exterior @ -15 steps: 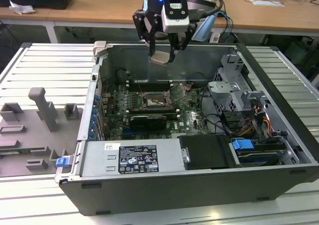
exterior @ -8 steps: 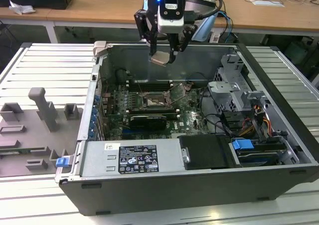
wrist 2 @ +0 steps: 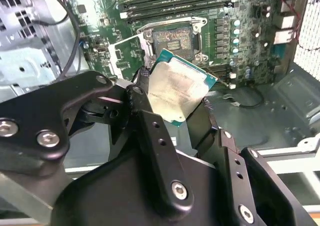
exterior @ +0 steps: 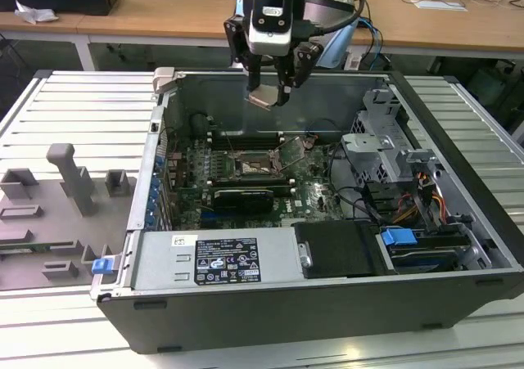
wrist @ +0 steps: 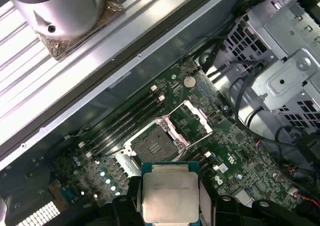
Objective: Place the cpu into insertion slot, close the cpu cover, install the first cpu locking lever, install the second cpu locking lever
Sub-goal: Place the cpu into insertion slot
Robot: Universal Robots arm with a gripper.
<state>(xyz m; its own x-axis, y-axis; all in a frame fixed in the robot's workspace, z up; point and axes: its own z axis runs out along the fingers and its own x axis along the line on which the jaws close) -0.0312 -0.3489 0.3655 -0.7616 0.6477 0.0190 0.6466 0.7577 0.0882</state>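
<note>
Cpu (exterior: 266,99) hangs tilted, clamped in the gripper (exterior: 269,86) above the open computer case (exterior: 327,320); the faint print on its silvery top is beyond my reading. Down inside, on the motherboard (exterior: 315,197), the socket (wrist: 154,147) lies bare with the cpu cover (wrist: 199,115) swung up. The power supply (exterior: 155,263) carries a white label (exterior: 225,261), too small to read.
</note>
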